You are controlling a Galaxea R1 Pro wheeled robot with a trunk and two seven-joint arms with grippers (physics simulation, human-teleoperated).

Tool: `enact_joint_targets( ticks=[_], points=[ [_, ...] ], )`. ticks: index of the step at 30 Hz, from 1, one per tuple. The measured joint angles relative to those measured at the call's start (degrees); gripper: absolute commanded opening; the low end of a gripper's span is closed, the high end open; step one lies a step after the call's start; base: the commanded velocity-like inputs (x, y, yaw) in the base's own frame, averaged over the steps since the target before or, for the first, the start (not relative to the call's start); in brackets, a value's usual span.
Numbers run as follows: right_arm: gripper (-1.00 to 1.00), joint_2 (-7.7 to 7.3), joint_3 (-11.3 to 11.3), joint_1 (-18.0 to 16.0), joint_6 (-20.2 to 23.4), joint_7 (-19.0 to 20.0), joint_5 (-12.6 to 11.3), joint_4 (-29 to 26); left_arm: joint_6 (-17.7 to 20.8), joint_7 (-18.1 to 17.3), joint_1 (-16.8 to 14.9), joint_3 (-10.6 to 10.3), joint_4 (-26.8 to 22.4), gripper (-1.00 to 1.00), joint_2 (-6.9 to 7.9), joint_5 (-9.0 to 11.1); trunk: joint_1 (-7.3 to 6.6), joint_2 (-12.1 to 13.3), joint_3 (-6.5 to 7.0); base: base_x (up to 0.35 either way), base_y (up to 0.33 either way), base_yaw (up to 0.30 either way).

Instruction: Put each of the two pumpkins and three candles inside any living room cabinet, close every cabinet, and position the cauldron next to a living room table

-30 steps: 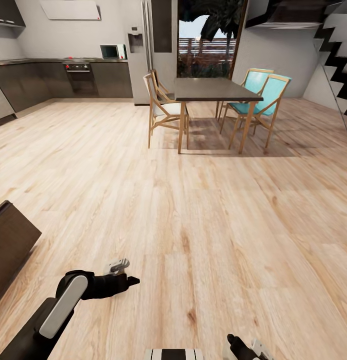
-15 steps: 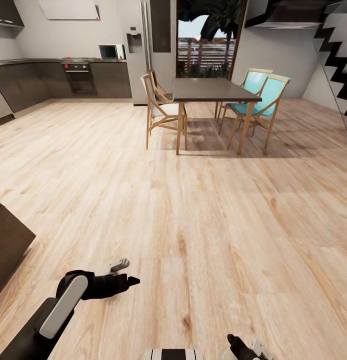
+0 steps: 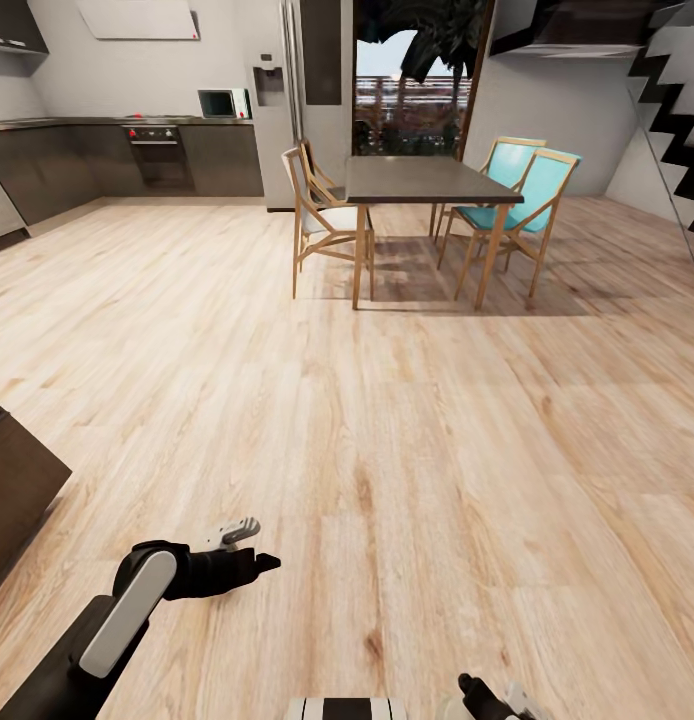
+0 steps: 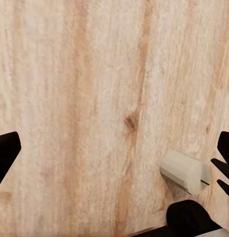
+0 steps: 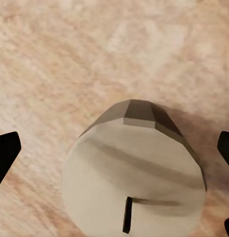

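A pale cream candle (image 5: 134,182) with a dark wick stands on the wood floor, its top facing the right wrist camera. My right gripper (image 5: 114,158) hovers over it, open, with a fingertip on either side and clear of the wax. The left wrist view catches the same candle (image 4: 185,173) beside the dark right gripper. My left gripper (image 3: 255,562) hangs open and empty above bare floor. The right gripper (image 3: 482,695) sits at the head view's bottom edge. A dark-brown cabinet (image 3: 15,480) corner shows at the left. The pumpkins are out of view.
A dark-topped dining table (image 3: 427,180) with wooden and teal chairs (image 3: 527,200) stands ahead. Dark grey kitchen cupboards (image 3: 107,165) and an oven line the far left wall. A staircase (image 3: 682,120) rises at the right. Wide wood floor lies between.
The whole head view shifted a little at first, so the camera moved, then it held still. The right gripper has sunk slightly toward the bottom edge. The left arm keeps its pose.
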Motion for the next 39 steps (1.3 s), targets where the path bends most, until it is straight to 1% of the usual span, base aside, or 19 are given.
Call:
enact_joint_targets(
  ticks=[9,13,18,23,32,34,39],
  points=[
    [1.0,0.07,0.0,0.0,0.0,-0.8,0.0,0.0,0.0,0.0,0.0,0.1,0.0,1.0,0.05,0.0,0.0,0.0,0.0,0.0,0.0,0.0],
    [1.0,0.11,0.1,0.0,0.0,-0.8,0.0,0.0,0.0,0.0,0.0,0.1,0.0,1.0,0.04,0.0,0.87,-1.6,-0.71,0.0,0.0,0.0],
    [1.0,0.16,0.6,0.0,0.0,-0.8,0.0,0.0,0.0,-0.1,0.0,0.1,0.0,1.0,0.07,0.0,0.88,-1.6,-0.72,0.0,0.0,0.0],
    [1.0,0.16,0.7,0.0,0.0,-0.8,0.0,0.0,0.0,-0.1,0.0,0.2,0.0,1.0,0.08,0.0,1.97,-3.6,-1.61,0.0,0.0,0.0],
    [1.0,0.17,0.7,0.0,0.1,-0.9,0.1,0.0,0.0,-0.1,0.0,0.3,-0.1,1.0,0.08,0.1,1.98,-3.6,-1.62,0.0,0.0,0.0],
    [1.0,0.2,0.7,0.0,0.2,-0.9,0.5,0.0,0.0,-0.1,0.0,0.3,-0.1,1.0,0.08,0.1,1.98,-3.6,-1.62,0.0,0.0,0.0],
    [1.0,0.24,0.7,0.0,0.5,-1.1,2.4,0.0,0.0,-0.2,0.0,0.4,-0.2,1.0,0.08,0.2,1.98,-3.6,-1.62,0.0,0.0,0.0]
  ],
)
